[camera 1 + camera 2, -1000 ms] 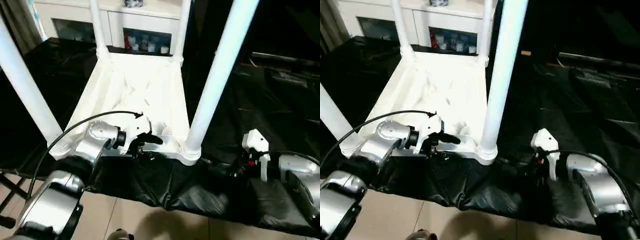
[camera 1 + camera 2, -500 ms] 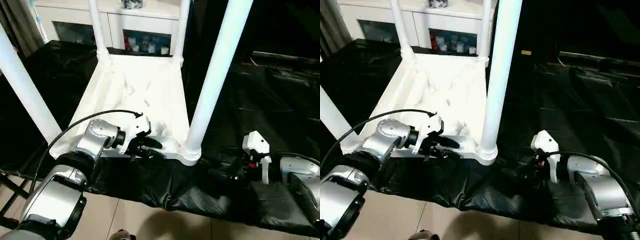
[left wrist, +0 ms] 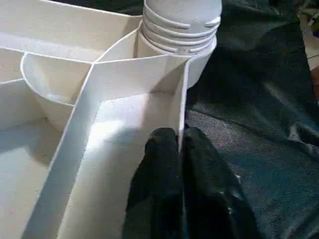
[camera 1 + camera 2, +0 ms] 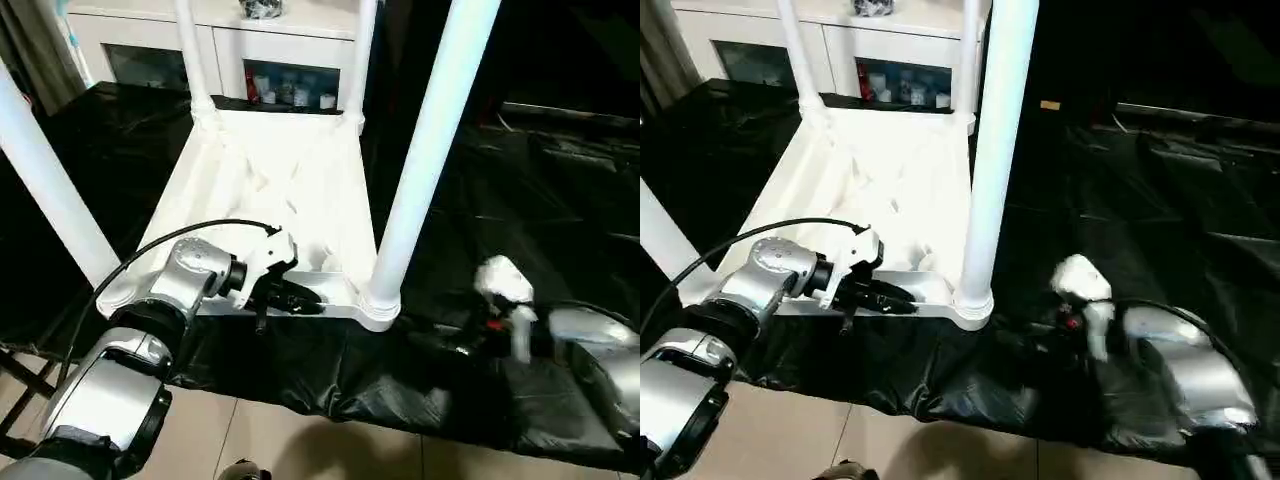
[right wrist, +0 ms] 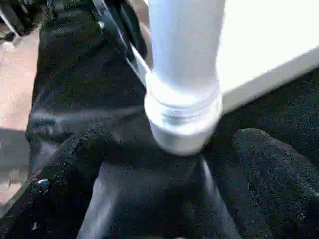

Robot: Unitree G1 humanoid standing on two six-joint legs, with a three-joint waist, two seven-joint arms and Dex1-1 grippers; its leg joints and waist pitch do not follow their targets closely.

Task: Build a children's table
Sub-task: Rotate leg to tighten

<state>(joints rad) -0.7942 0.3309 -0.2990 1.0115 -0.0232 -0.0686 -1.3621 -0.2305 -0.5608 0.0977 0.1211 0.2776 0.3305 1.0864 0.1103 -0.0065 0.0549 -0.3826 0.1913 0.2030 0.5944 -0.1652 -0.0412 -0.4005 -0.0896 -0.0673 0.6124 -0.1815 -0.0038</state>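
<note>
Black sheeting (image 4: 560,200), crinkled and glossy, covers the work surface; the children's table (image 4: 280,190) lies upside down on it, all-white plastic, square top with ribbed, cross-braced underside, four round tapered legs standing up from the corner sockets; behind it a white cabinet (image 4: 150,45) with glass doors.

Changes from a second ago: left gripper (image 4: 300,299) has gone from fingers apart to pinched together on the table's near rim; the left wrist view shows the two black fingers (image 3: 162,179) clamped on the thin edge wall, one inside, one outside, close to the near right leg (image 4: 425,150); right gripper (image 5: 174,164) has crept in toward that leg's base and is motion-blurred in the head views; table itself unmoved.

Right gripper's fingers gape wide on either side of the leg's ridged collar (image 5: 183,112), gripping nothing; whether they touch it I can't tell.

Collar is stepped rings, smooth plastic, seated in a round corner socket (image 3: 199,55); left arm's silver forearm (image 4: 185,285) carries a thin black cable (image 4: 150,250) looping over it.
</note>
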